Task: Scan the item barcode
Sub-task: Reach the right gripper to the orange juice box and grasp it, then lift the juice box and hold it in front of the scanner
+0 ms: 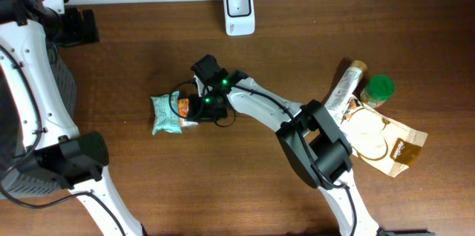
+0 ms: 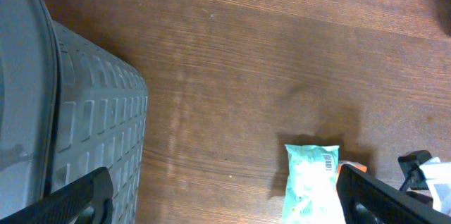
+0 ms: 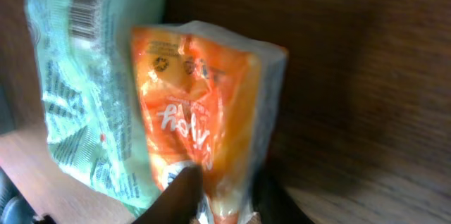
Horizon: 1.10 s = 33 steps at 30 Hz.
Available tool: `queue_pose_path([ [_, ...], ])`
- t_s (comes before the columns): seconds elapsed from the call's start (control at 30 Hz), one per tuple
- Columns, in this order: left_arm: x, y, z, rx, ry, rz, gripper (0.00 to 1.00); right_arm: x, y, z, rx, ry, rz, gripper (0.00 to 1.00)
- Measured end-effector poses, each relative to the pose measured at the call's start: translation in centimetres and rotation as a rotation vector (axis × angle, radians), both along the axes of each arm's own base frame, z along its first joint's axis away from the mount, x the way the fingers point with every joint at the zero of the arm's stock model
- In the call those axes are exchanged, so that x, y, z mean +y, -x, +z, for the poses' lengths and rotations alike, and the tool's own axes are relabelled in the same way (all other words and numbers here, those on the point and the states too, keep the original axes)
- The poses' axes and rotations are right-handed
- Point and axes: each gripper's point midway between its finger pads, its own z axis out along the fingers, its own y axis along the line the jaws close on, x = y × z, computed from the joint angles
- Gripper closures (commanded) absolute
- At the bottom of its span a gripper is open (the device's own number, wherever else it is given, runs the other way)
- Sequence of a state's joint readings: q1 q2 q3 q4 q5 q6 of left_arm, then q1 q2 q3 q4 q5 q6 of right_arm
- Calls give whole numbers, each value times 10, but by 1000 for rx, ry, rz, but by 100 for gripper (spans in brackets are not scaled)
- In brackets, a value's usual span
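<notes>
- Two packs lie touching, left of the table's [image 1: 297, 35] middle: a teal pack [image 1: 165, 114] and, on its right, an orange pack [image 1: 185, 110].
- We see the right gripper [image 1: 197, 105] pinching the orange pack's end, one finger on each side.
- The left gripper [image 2: 225, 206] hangs spread wide over the table's left part, between a grey bin [image 2: 91, 111] and the teal pack, holding nothing.
- A white scanner [image 1: 239, 10] stands at the far edge.
- A tube [image 1: 347, 86], jar [image 1: 379, 91] and brown pouch [image 1: 393, 147] sit near the right edge.
</notes>
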<state>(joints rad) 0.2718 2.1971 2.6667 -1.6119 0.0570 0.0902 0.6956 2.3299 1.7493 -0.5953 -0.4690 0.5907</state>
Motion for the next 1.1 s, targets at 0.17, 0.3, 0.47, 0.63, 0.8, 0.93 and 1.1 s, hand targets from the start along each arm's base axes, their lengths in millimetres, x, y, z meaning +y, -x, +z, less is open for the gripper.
queue_pose_path([
  [0.17,0,0,0,0,0,0,1,-10,9,-3,68,20,7,96],
  [0.3,0,0,0,0,0,0,1,-60,10,0,175,30,61,96],
  [0.47,0,0,0,0,0,-1,1,-122,7,18,206,100,137,95],
  [0.63,0,0,0,0,0,-1,1,-91,18,57,212,-216,263,96],
  [0.8,0,0,0,0,0,-1,1,-92,6,114,225,-542,237,96],
  [0.93,0,0,0,0,0,-1,1,-125,-23,177,206,-810,137,96],
  [1.1,0,0,0,0,0,-1,1,-159,-38,195,252,-873,20,96],
])
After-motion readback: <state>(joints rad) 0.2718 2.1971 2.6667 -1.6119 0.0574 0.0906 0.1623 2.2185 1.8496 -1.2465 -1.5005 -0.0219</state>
